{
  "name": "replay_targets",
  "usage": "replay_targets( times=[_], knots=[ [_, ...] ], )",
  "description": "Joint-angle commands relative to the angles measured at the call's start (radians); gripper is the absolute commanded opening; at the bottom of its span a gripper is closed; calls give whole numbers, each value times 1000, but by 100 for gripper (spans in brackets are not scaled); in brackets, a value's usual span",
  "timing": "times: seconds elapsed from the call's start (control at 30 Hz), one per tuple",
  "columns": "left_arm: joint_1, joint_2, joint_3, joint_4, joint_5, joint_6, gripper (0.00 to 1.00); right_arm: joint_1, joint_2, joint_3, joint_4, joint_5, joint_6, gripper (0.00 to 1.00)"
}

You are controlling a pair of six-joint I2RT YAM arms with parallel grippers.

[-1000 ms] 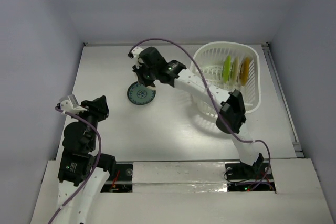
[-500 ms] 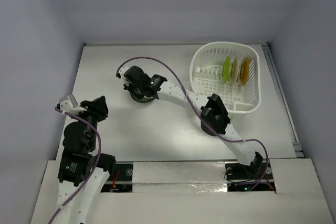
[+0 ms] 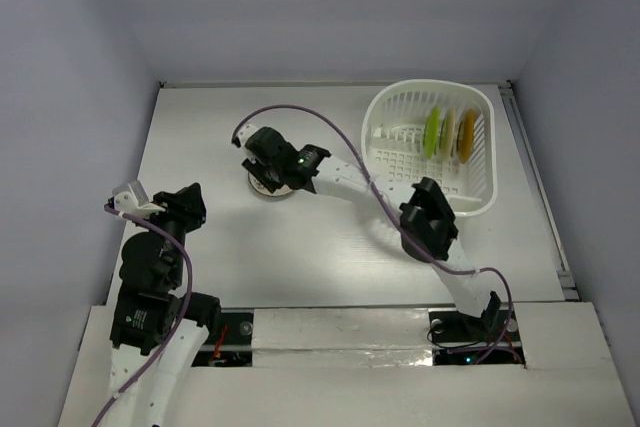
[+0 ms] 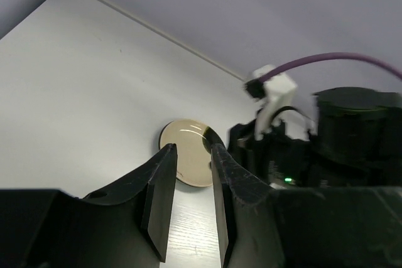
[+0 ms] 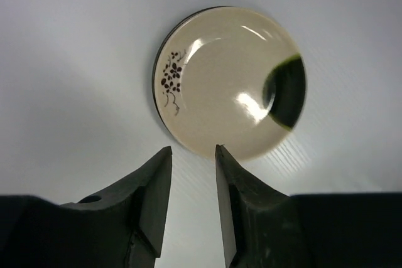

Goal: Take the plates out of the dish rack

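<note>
White table [image 3: 200, 137]. Dish rack [image 3: 489, 157] far right, three plates [image 3: 449, 134] upright inside; right arm [image 3: 430, 222] hides near corner. Right gripper [image 5: 191, 155] spread, empty, over cream plate [image 5: 229, 80] lying flat mid-table. Left gripper [image 4: 193, 152] slightly parted, empty.

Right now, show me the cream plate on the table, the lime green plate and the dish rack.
cream plate [image 5: 220, 92]: right wrist view, bare middle of its face.
lime green plate [image 3: 432, 132]: top external view, its upright edge in the rack.
dish rack [image 3: 487, 172]: top external view, its slatted side wall.
</note>
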Motion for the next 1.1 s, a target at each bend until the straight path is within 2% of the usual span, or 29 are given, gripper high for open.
replay_targets(
  times=[0.0, 0.03, 0.13, 0.2, 0.3, 0.4, 0.47, 0.63, 0.7, 0.8, 0.9, 1.07],
  knots=[
    [3, -12, 11, 20, -10, -6, 26, -25, -219, -81, 125, 89, 49, 39],
    [3, -12, 11, 20, -9, -5, 26, -57, -262, -163, 143, 112, 93, 26],
    [3, -12, 10, 25, -3, -2, 25, -133, -463, -306, 215, 154, 180, 0],
    [3, -12, 7, 28, 3, -2, 24, -249, -617, -460, 258, 151, 249, 0],
    [3, -13, 5, 33, 14, 3, 17, -438, -766, -627, 290, 88, 320, 0],
    [3, -12, 4, 36, 20, 5, 7, -585, -827, -720, 298, 33, 339, 0],
    [3, -10, 5, 34, 19, 5, 0, -645, -844, -742, 297, -18, 347, 12],
    [3, -5, 5, 33, 17, 5, 0, -791, -809, -747, 294, -165, 351, 37],
    [3, -4, 5, 34, 20, 6, 1, -812, -775, -741, 286, -188, 350, 42],
    [3, -4, 4, 36, 19, 6, 13, -852, -741, -739, 286, -194, 354, 43],
    [3, -1, 4, 37, 19, 5, 17, -883, -726, -747, 290, -170, 359, 43],
    [3, 4, 2, 42, 31, 9, 22, -895, -661, -722, 287, -233, 359, 43]
  ],
)
